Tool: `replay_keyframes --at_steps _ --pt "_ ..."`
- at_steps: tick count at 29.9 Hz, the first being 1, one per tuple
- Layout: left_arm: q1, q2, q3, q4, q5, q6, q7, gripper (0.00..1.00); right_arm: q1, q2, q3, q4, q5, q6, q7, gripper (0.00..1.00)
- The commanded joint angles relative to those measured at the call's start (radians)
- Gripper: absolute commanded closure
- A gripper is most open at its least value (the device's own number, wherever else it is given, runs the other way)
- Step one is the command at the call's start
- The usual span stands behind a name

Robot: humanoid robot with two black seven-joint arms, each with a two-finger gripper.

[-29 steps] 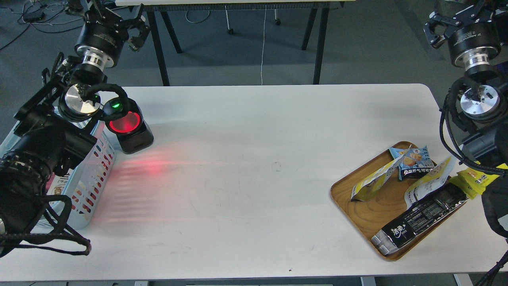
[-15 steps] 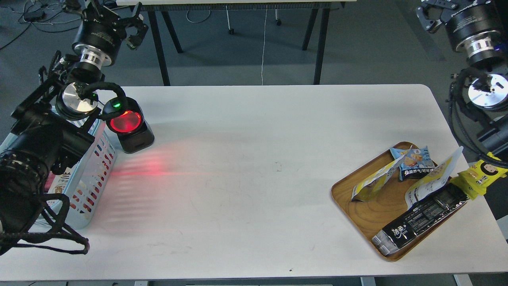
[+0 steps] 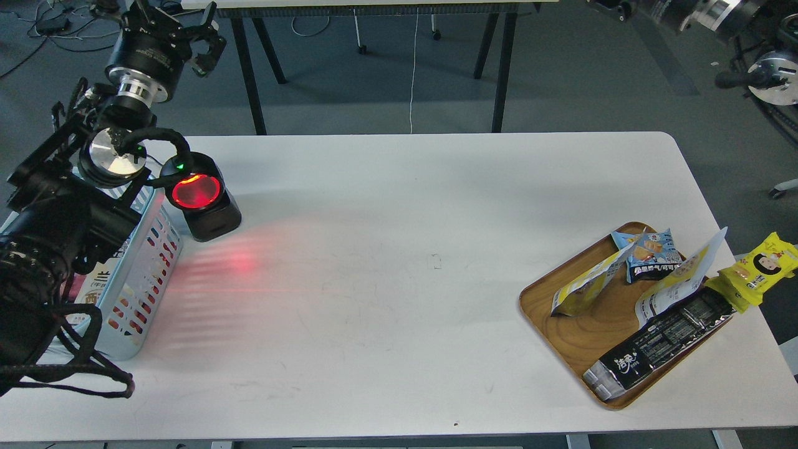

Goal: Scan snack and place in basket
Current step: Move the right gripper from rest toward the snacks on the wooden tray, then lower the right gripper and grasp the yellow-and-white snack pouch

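Two snack pouches lean in the brown wooden tray (image 3: 564, 327) at the right. One is yellow and white (image 3: 588, 285). The other (image 3: 676, 282) shows a round picture and a white side with black print. The pale blue slotted basket (image 3: 144, 269) stands at the table's left edge, partly hidden by my left arm, with a packet inside. My left gripper (image 3: 177, 28) is open and empty, high beyond the table's far left corner, behind the basket. My right gripper (image 3: 614, 6) is cut off by the top edge, far from the tray.
A black scanner (image 3: 201, 201) with a glowing red window stands beside the basket and casts red light on the table. The tray also holds a small blue packet (image 3: 651, 252) and a long black packet (image 3: 661, 340). A yellow packet (image 3: 757, 268) lies beside the tray at the table's right edge.
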Motion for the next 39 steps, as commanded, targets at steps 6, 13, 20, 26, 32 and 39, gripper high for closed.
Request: replay_keyframes --at_steps 6,13,20,26,32,39 --pt "0.025 0.023 0.001 -0.008 0.000 0.000 -0.001 0.00 0.300 -0.032 -0.368 0.221 -0.337 -0.002 0.002 0.00" --pt "0.027 0.019 -0.001 -0.008 0.000 0.000 -0.001 0.00 0.438 -0.029 -0.579 0.397 -0.633 -0.094 0.002 0.00" --pt "0.022 0.020 -0.002 -0.008 0.000 0.000 -0.004 0.00 0.483 -0.032 -0.715 0.549 -0.938 -0.166 0.002 0.02" --pt "0.024 0.019 -0.001 -0.008 0.000 0.000 -0.006 0.00 0.517 -0.077 -0.796 0.696 -1.089 -0.185 0.002 0.03" --pt "0.025 0.019 -0.001 -0.008 0.000 0.000 -0.006 0.00 0.517 -0.135 -0.876 0.798 -1.205 -0.190 0.002 0.04" --pt "0.025 0.020 -0.001 -0.008 0.000 0.000 -0.006 0.00 0.517 -0.170 -0.956 0.858 -1.359 -0.248 0.002 0.04"
